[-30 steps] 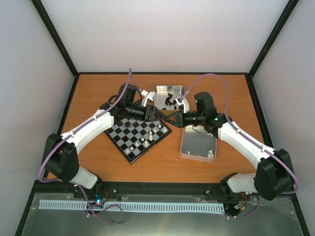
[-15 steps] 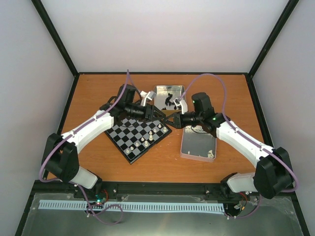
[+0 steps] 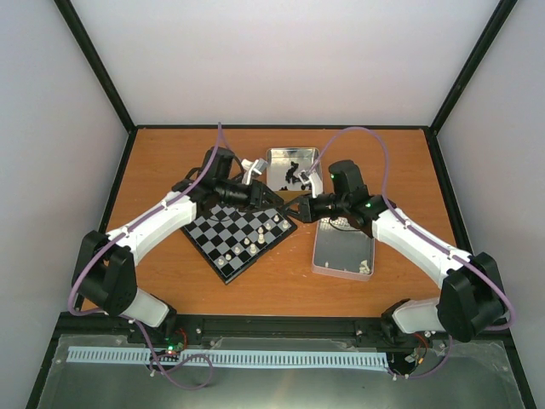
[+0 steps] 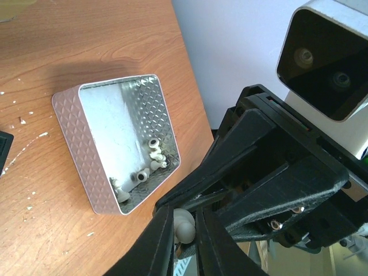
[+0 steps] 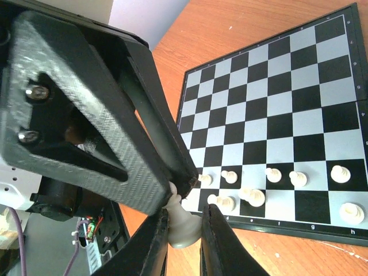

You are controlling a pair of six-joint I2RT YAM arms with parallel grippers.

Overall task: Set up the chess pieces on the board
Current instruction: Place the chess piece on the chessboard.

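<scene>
Wooden desk (image 3: 170, 162), walled on three sides. Above it the left fingers (image 4: 155, 248) and right fingers (image 5: 215, 241) meet tip to tip, both pairs grasping one cream chess piece (image 5: 184, 225) just off the board (image 3: 213, 230) corner. Since a second ago, the right fingers have advanced slightly toward the left; the board and tin (image 3: 341, 247) are unmoved.

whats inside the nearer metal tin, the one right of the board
A few cream-white plastic chess pieces lie clustered in one corner of the square shiny metal tin; the rest of its floor looks bare. Its near wall hides a strip of floor.
</scene>
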